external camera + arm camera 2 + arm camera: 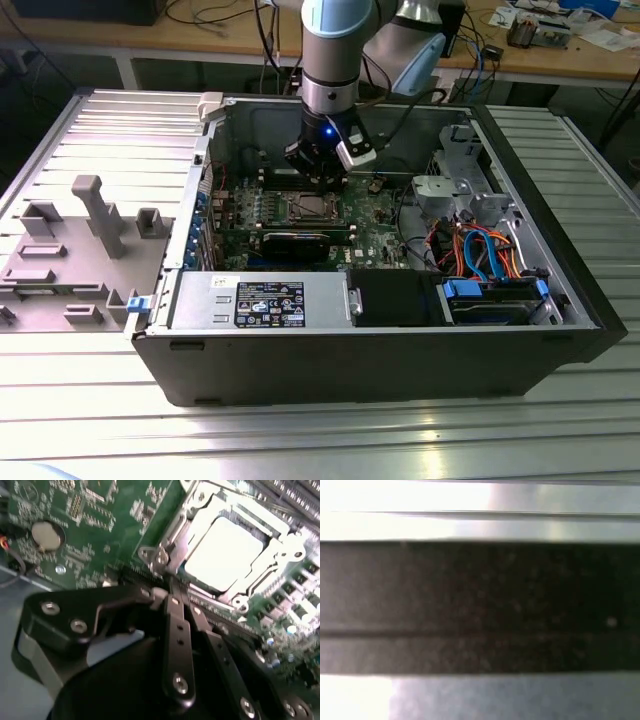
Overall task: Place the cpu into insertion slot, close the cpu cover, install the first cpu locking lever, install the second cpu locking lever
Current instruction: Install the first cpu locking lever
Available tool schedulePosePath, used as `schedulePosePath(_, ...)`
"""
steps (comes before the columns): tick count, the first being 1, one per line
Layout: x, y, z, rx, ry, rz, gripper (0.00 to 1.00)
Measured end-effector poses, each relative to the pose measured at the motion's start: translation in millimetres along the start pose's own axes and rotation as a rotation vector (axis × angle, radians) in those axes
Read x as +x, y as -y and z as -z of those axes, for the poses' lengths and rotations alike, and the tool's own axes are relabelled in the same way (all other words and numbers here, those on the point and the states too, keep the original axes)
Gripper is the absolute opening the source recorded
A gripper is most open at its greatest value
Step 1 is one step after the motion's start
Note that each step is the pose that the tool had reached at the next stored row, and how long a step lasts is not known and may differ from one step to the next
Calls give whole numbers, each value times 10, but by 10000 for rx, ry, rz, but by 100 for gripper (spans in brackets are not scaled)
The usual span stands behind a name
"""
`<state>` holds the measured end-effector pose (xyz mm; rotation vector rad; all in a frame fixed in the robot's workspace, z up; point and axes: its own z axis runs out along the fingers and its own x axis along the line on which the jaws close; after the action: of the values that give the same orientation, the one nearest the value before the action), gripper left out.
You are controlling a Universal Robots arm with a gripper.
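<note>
Now my hand, fingers together and empty, sits at the cpu cover edge over the seated cpu; I'd press gently, squarely.

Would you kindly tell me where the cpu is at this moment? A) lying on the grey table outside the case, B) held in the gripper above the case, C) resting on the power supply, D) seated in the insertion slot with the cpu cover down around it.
D: in the second wrist view the cpu sits in the insertion slot, the cpu cover framing its bright metal top.
</note>
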<state>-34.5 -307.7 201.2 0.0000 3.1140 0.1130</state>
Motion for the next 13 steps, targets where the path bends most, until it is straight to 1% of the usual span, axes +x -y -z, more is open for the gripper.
schedulePosePath(3, -1, -3, 18, -5, 3, 1, 11)
schedulePosePath(5, -2, -6, 59, -1, 0, 1, 11)
schedulePosePath(6, -2, -6, 69, -1, -1, 1, 11)
schedulePosePath(9, -2, -6, 72, -4, 0, 1, 11)
schedulePosePath(13, -2, 15, 74, -2, 0, -1, 11)
